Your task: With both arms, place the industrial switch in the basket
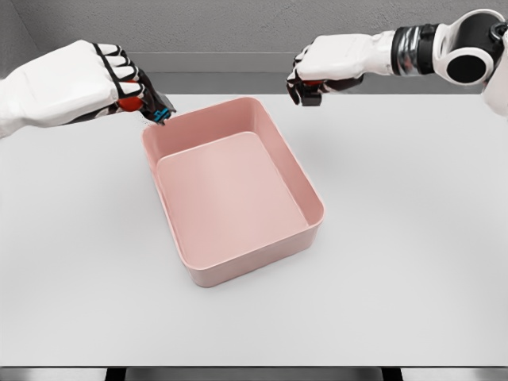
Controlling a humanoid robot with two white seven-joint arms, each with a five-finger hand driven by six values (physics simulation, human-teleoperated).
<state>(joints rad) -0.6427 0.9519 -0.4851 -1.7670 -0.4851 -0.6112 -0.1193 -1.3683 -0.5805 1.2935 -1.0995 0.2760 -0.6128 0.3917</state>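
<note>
Head view | left fingers (127, 79) pinching industrial switch (157, 111) over basket (313, 198) rim | right fingers (305, 83) curled around another industrial switch

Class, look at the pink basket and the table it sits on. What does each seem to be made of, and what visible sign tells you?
The pink basket looks like moulded plastic with a matte finish: one even colour, rounded corners, smooth thin walls, no weave or seams. The table looks like a smooth, pale grey laminate or painted board: flat, uniform, with a soft sheen and no grain. As this is a simulator render, both are guesses.
</note>
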